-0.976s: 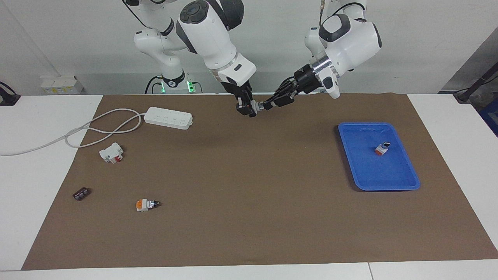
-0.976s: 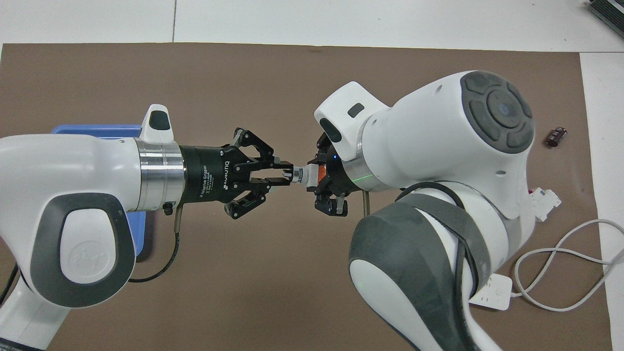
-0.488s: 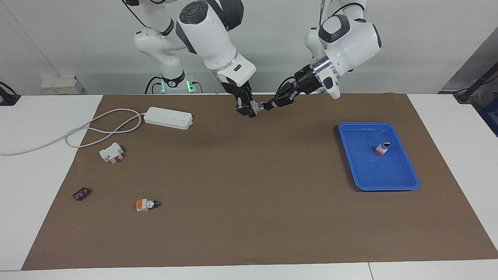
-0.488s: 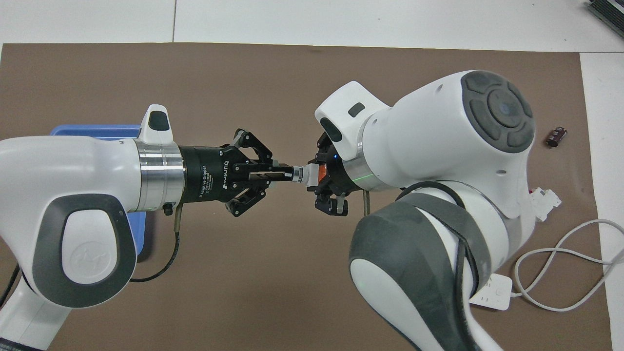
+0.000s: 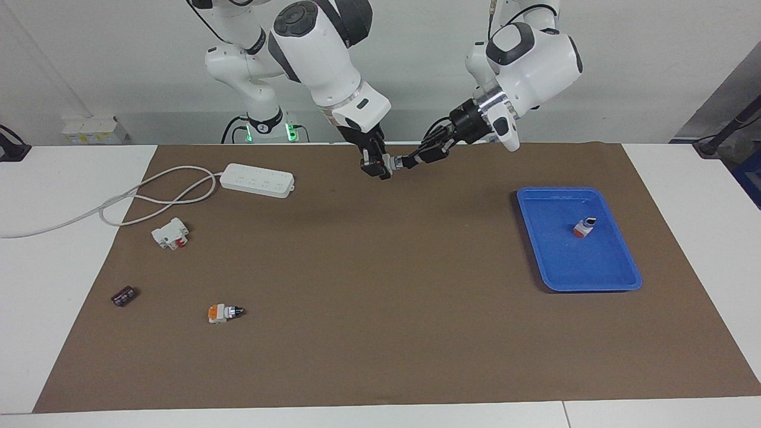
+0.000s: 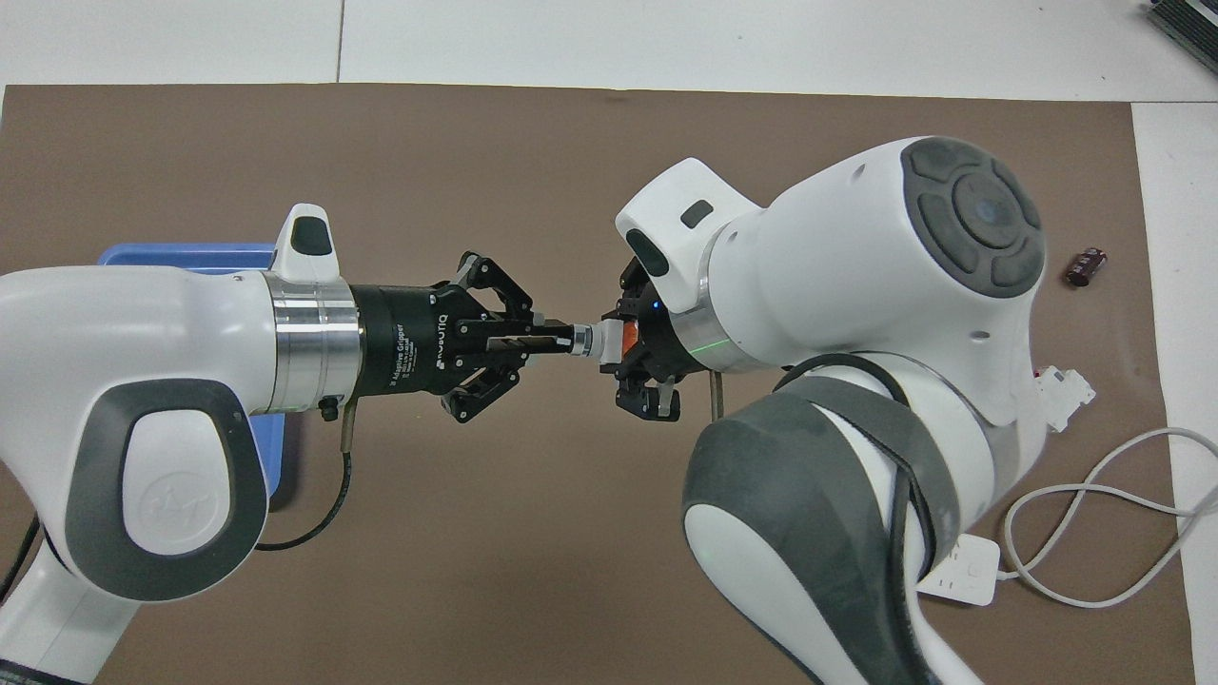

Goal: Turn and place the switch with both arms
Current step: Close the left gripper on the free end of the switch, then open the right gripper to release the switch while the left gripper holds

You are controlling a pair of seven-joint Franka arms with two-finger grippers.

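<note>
A switch [image 5: 390, 160] with a white-grey body, silver collar and orange end block is held in the air between both grippers, over the mat's middle. In the overhead view the switch [image 6: 595, 341] lies level. My right gripper [image 5: 380, 165] is shut on its orange block end and also shows in the overhead view [image 6: 636, 357]. My left gripper [image 5: 407, 160] is shut on the knob end, its fingers narrow and together in the overhead view [image 6: 557, 338]. A second switch [image 5: 225, 312] lies on the mat. A third switch [image 5: 584, 227] lies in the blue tray [image 5: 618, 279].
A white-and-red breaker block [image 5: 170, 233], a dark chip [image 5: 123, 296] and a white power strip [image 5: 257, 179] with its cable lie toward the right arm's end. The brown mat [image 5: 380, 333] covers the table's middle. The arms hide much of the overhead view.
My left gripper's fingers have closed from spread to narrow on the switch's knob end. The right gripper and the switch have stayed in place.
</note>
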